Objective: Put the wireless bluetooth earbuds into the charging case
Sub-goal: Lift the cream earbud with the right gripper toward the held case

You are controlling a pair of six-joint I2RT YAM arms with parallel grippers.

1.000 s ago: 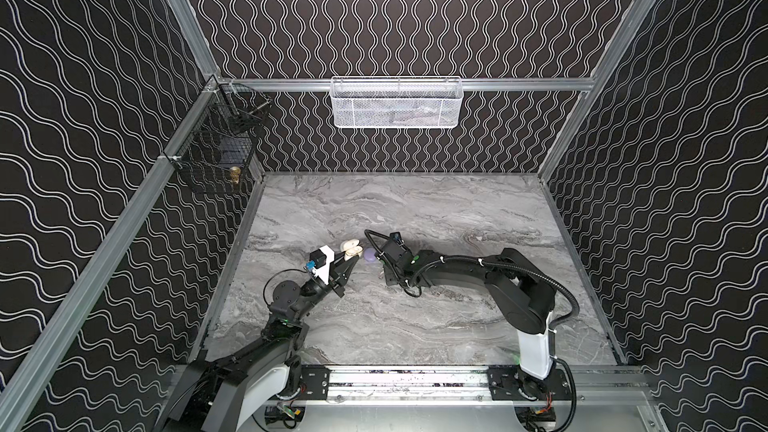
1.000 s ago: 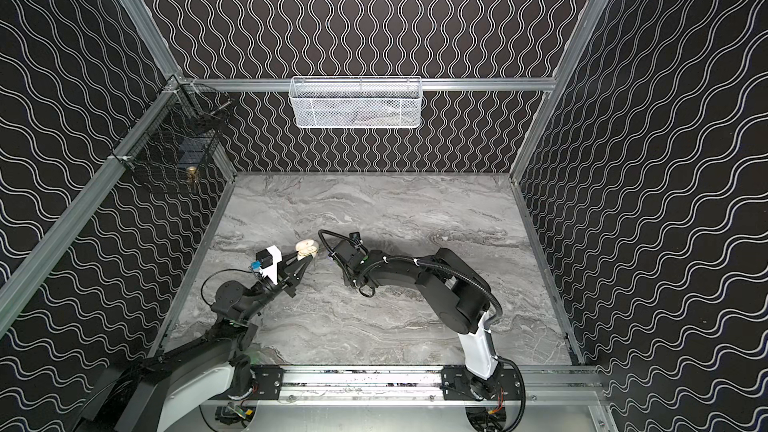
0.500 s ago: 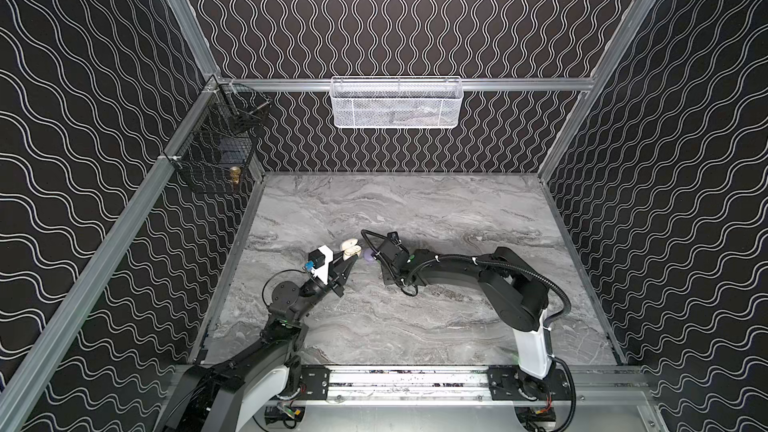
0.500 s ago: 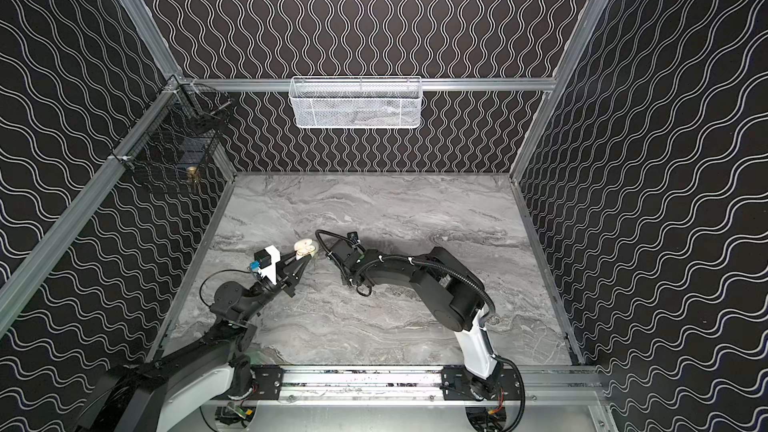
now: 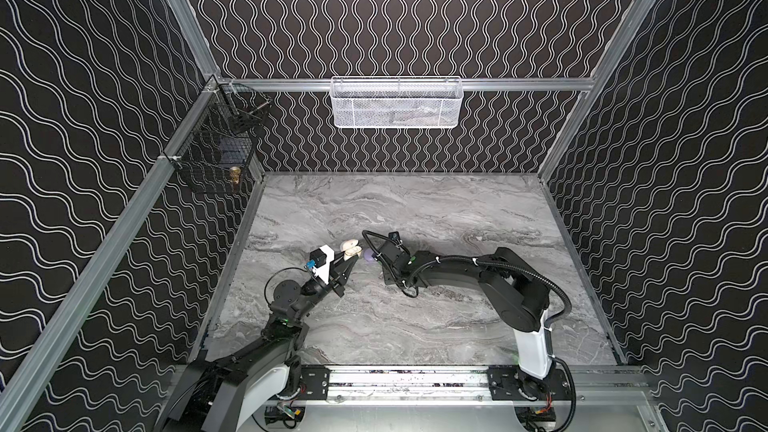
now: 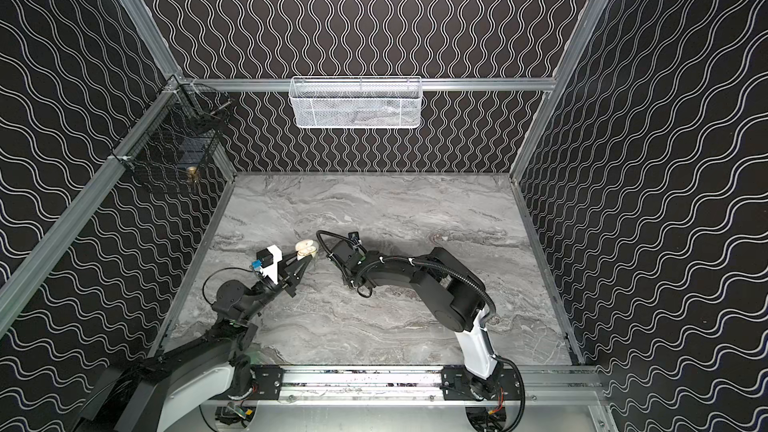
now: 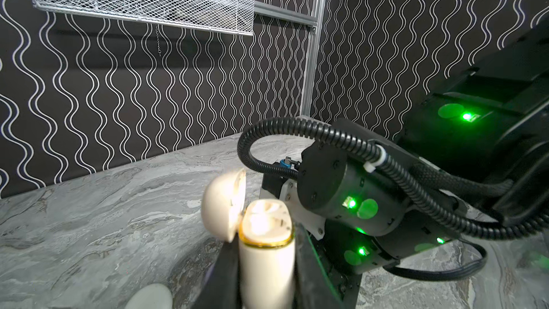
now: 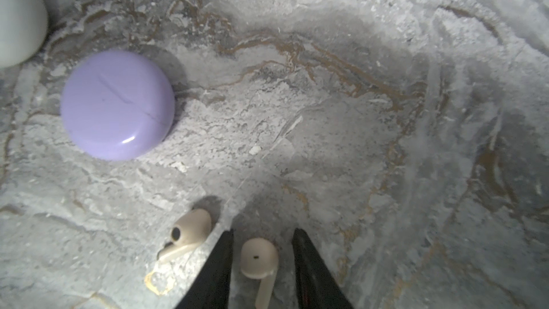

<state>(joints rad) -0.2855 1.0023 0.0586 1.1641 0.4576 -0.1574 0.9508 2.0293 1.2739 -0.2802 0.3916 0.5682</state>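
In L pincer (image 5: pixel 349 261): cream charging case (image 7: pixel 266 263), clenched by its body, appears raised off the table (image 8: pixel 386 114). Lid (image 7: pixel 222 206) flipped open. Interior glared out, sockets not readable.
Between R pincer (image 8: pixel 263 233) jaws: cream earbud (image 8: pixel 259 255), lying on table, stem pointing back betw. the jaws. Jaws released, one each side w/ a gap both sides, so not gripped yet.
Just outside one jaw: 2nd cream earbud (image 8: pixel 190 231), on table, apart from the 1st.
Nearby: lilac case (image 8: pixel 117 105), lid shut. Whitish case (image 8: pixel 17 19), only part seen at frame edge. Lilac buds not seen.
Risk 1: bud head round + glossy. A squeeze on the curve prob. squirts it out or spins it.
Risk 2: jaw closing or shifting may nudge 2nd bud and scatter it.
Risk 3: bud gripped skew means stem won't line up w/ socket. Forcing it could twist case in L grip.
Risk 4: R arm v. close to open lid. A brush could knock it shut.
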